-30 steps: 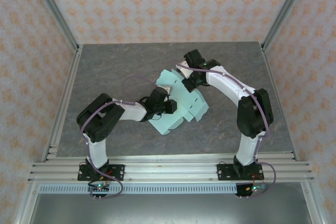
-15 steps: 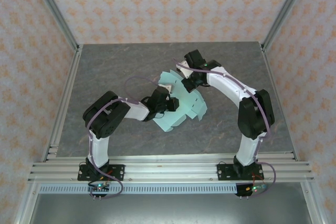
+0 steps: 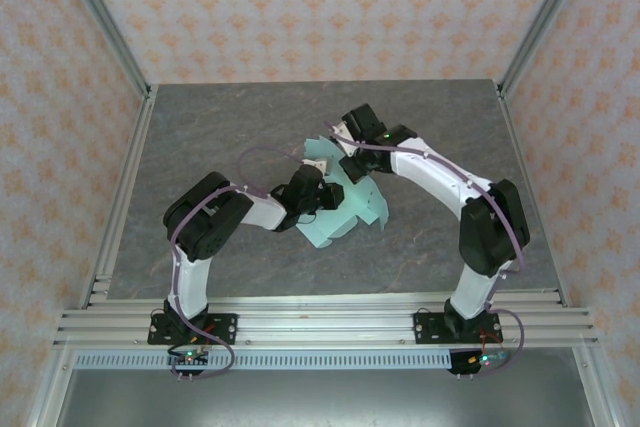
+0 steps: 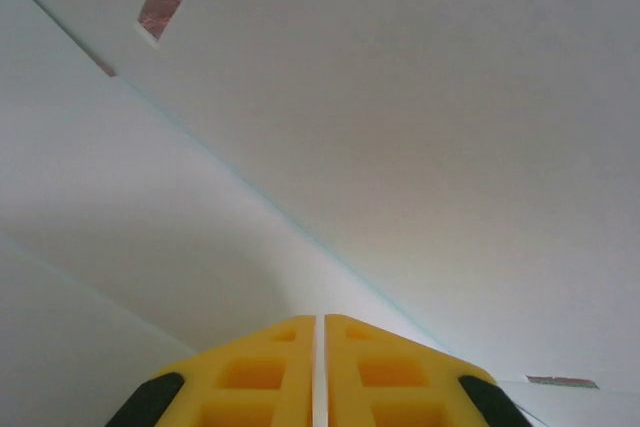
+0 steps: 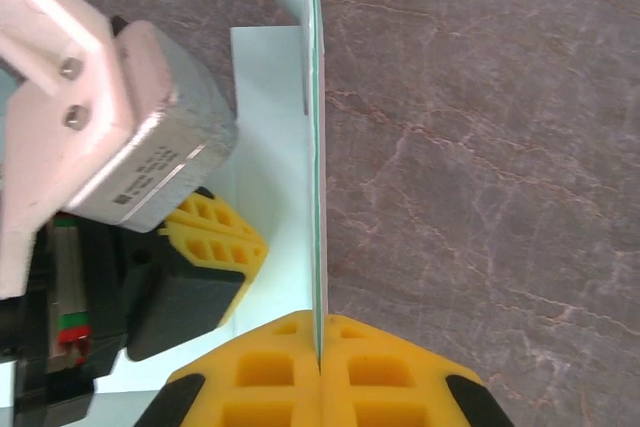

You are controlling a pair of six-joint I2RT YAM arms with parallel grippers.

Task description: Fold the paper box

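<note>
Grey marbled table [image 3: 250, 117] enclosed by orange-patterned walls [image 3: 330, 7] and aluminium rails [image 3: 330, 322].

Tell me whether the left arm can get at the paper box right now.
Probably yes: the left gripper looks slightly open at the paper box, and the right gripper, pinching a farther edge, does not block it.

Paper box [image 3: 355, 209]: thin card, smooth, matt. Table [image 5: 480, 147]: matt grey, stone-veined look. Right gripper [image 5: 320, 352] fingers [image 5: 270, 372]: yellow plastic, waffle-moulded, dull. Frame rails [image 3: 320, 325]: brushed alu. Walls [image 3: 300, 7]: flat patterned paper.
</note>
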